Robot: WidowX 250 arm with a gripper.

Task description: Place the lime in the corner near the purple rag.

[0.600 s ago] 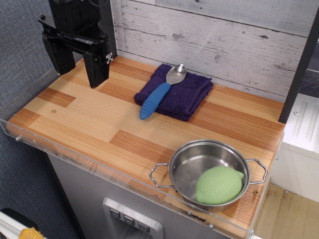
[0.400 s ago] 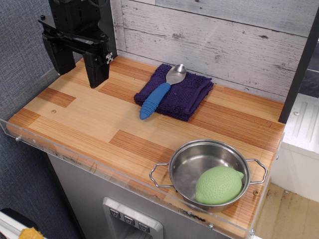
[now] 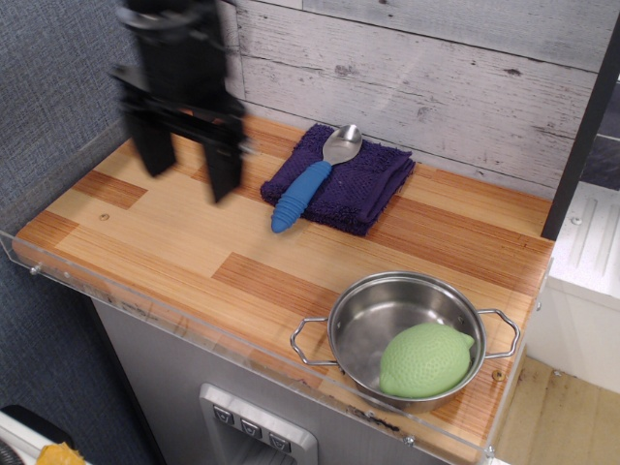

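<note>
The pale green lime lies inside a steel pot at the front right of the striped wood table. The dark purple rag lies folded at the back middle, with a blue-handled metal spoon on top of it. The corner at the back left, where the grey wall meets the white planks, is partly hidden by the arm. My black gripper hangs over the back left of the table, left of the rag, motion-blurred. Its two fingers are spread apart and hold nothing.
A clear acrylic lip edges the front and right sides of the table. A black post stands at the back right. White planks form the back wall.
My gripper has moved right and toward the front, away from the back left corner and closer to the rag. The lime, pot, spoon and rag have not moved.
</note>
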